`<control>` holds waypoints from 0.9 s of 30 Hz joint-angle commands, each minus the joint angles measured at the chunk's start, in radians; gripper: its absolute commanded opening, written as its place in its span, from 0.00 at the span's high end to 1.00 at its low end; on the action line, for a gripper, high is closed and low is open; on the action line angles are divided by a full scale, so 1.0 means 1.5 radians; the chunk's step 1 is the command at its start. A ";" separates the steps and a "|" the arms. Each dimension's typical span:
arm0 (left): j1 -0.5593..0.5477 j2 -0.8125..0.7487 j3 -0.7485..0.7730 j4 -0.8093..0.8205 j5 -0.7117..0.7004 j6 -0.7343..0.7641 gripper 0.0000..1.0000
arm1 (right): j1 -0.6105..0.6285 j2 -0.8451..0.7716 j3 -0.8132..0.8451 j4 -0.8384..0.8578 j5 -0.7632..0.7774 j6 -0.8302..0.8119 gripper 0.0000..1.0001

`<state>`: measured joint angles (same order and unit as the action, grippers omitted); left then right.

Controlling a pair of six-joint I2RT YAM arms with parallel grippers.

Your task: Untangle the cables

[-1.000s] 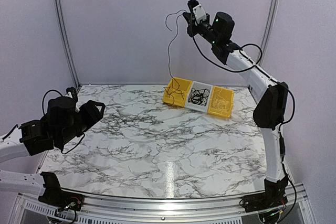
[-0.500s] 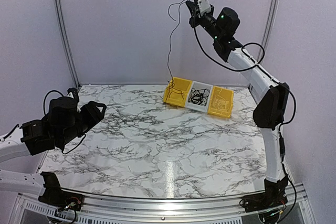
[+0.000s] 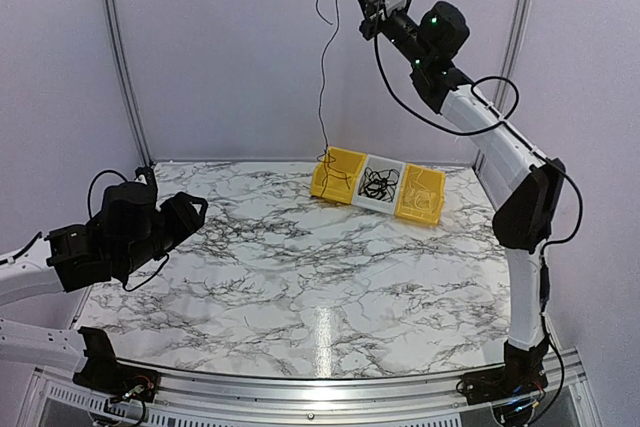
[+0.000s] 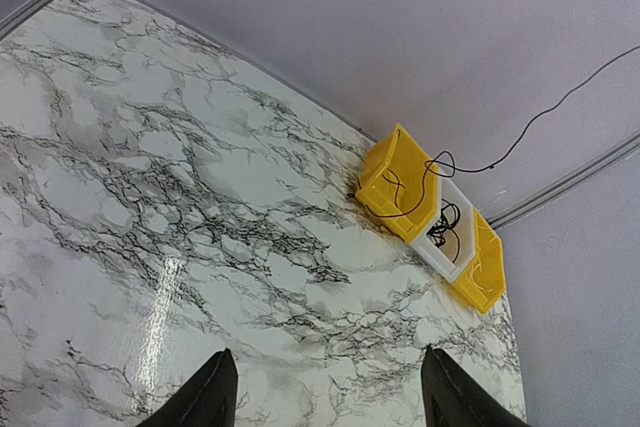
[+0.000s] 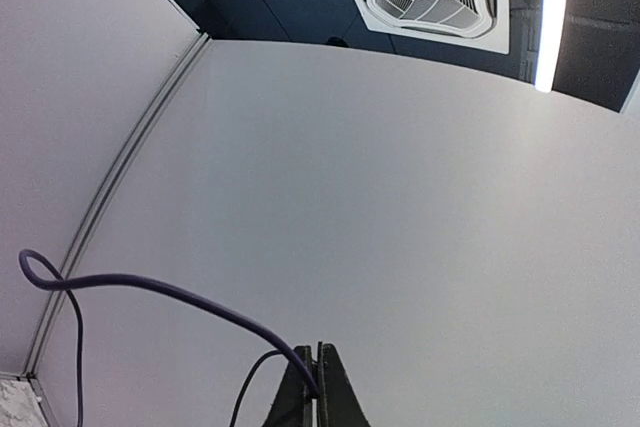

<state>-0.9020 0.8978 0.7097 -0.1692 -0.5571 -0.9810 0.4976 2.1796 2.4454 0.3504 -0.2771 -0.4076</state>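
Dangling from the clenched right end effector (image 3: 366,5), one thin cable (image 3: 322,87) trails down into the yellow bin (image 3: 348,157) next to the tangle (image 3: 379,183). It looks limp and light, best pinched near its end. Left end effector (image 4: 325,387) hangs released.

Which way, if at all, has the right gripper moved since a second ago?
Yes: the right gripper rose, farther above the bins.

Open tabletop ahead, one hanging line at the back

We are seeing the table (image 3: 300,277) lying bare from the open left gripper (image 4: 328,362) to the bins (image 3: 330,187). A thin cable (image 3: 322,77) is hanging from the high, pinching right gripper (image 5: 318,352) down to the left yellow bin, crossing the air there. The wall (image 3: 230,57) is standing just behind.
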 commanded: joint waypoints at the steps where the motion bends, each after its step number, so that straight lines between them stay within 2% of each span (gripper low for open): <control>1: 0.001 0.008 0.022 0.010 0.002 0.017 0.34 | 0.041 -0.072 -0.062 -0.014 -0.037 0.015 1.00; 8: 0.001 0.008 0.022 0.016 0.004 0.026 0.34 | 0.063 -0.076 -0.114 -0.071 -0.085 0.038 1.00; 15: 0.000 0.008 0.019 0.017 0.010 0.025 0.34 | 0.069 -0.069 -0.141 -0.091 -0.091 0.045 1.00; 27: 0.001 0.021 0.018 0.028 0.009 0.020 0.34 | 0.075 -0.061 -0.075 -0.090 -0.117 0.045 1.00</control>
<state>-0.9020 0.9176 0.7170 -0.1604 -0.5426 -0.9573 0.6006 2.0796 2.2818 0.2085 -0.4229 -0.3580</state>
